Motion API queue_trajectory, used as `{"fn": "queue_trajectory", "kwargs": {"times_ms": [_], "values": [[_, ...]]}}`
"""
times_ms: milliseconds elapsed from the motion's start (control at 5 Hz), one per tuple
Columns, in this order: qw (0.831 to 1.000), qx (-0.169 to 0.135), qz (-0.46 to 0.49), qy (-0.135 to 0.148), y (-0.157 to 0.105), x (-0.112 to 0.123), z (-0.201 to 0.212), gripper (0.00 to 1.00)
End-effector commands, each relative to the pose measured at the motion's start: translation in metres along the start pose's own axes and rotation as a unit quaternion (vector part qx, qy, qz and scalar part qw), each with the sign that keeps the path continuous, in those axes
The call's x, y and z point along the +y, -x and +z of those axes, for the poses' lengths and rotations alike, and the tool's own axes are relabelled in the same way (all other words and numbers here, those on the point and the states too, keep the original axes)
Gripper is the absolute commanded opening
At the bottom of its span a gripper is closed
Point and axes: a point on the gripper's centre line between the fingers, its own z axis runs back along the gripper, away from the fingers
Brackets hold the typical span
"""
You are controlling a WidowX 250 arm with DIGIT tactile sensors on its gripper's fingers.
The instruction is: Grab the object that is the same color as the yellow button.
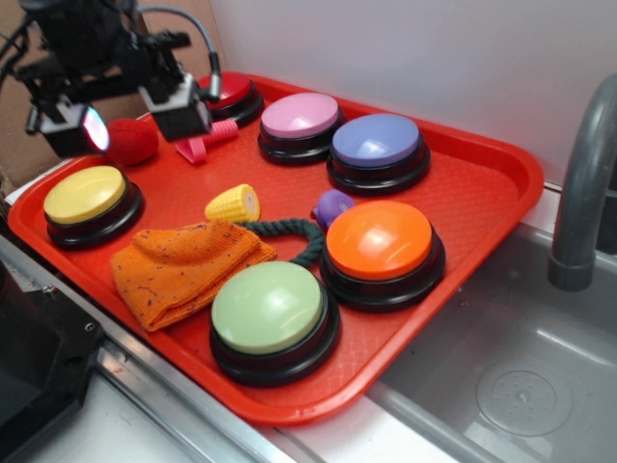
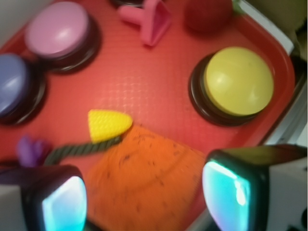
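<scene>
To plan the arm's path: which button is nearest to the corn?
The pink button. Nothing lies between it and the corn; the yellow, green, orange buttons sit farther.

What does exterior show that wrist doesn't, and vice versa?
Exterior only: green button, orange button, red button, sink faucet. Wrist only: the end effector up close, its pads apart and empty. Both: toy corn, yellow button, orange cloth, pink button, red tray.
</scene>
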Motion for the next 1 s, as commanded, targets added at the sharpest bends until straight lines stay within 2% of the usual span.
{"fn": "queue_trajectory", "kwargs": {"times_ms": [0,200,400,800], "values": [[0.999,-0.014,0.023,0.040,-0.018,-0.021,-0.050,1.00],[0.997,0.002,0.009,0.078,-0.018,-0.030,-0.064,1.00],[0.995,0.017,-0.004,0.094,-0.018,-0.036,-0.078,1.00],[0.998,0.008,-0.001,0.067,-0.024,-0.034,-0.092,1.00]]}}
